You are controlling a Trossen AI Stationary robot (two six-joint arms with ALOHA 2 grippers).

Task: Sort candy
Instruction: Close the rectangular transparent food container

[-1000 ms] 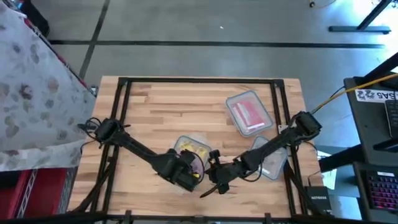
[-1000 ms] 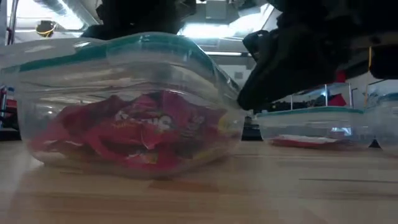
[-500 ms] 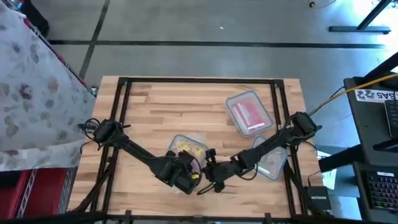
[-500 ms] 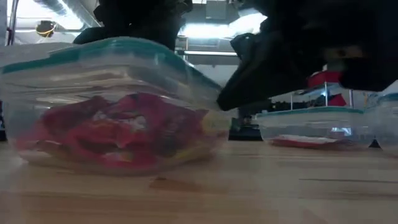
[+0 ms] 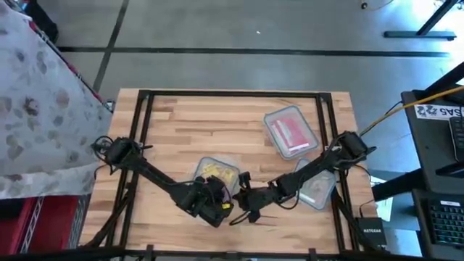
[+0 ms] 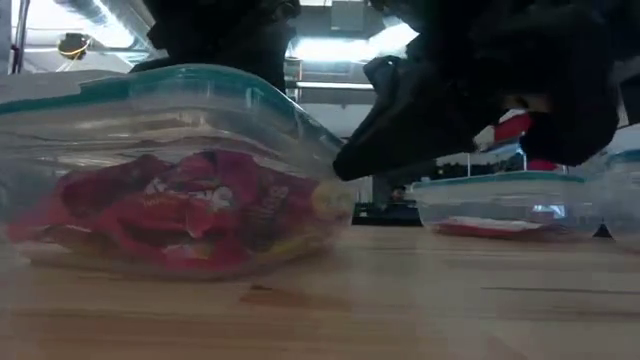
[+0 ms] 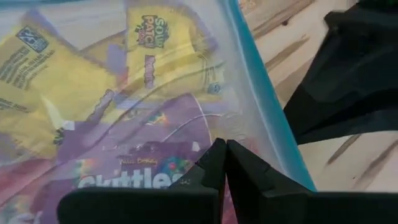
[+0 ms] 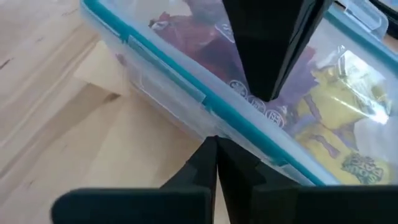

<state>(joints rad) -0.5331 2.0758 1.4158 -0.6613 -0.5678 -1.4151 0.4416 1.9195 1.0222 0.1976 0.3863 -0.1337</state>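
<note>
Sitting in tub: the candy [image 7: 93,124] fills a lidded clear tub [image 5: 216,172] near the front middle of the worktop [image 5: 181,123]; I see yellow packets, purple ones and red ones pressed under the lid.
Low view of it: from table height I read mostly red candy [image 6: 180,215] through the tub wall [image 6: 60,130], with the teal-edged lid on top.
Lid: clear with a teal rim [image 8: 186,93], seated on the tub as far as I can see.
Left hand: my left hand [image 7: 222,163] is over the tub's front edge, its fingers brought together with no gap between the tips, resting at the lid, nothing between them.
Right hand: my right hand [image 8: 214,152] is just beside the same tub at its right front corner, fingers together too, tips against the rim.
Both arms: they meet at the tub from either side [image 5: 239,199].
Second tub: another lidded tub [image 5: 290,132] with red candy lies toward the back right, well apart.
Third tub: a clear one [image 5: 317,187] sits partly under my right arm; I cannot tell its contents.
</note>
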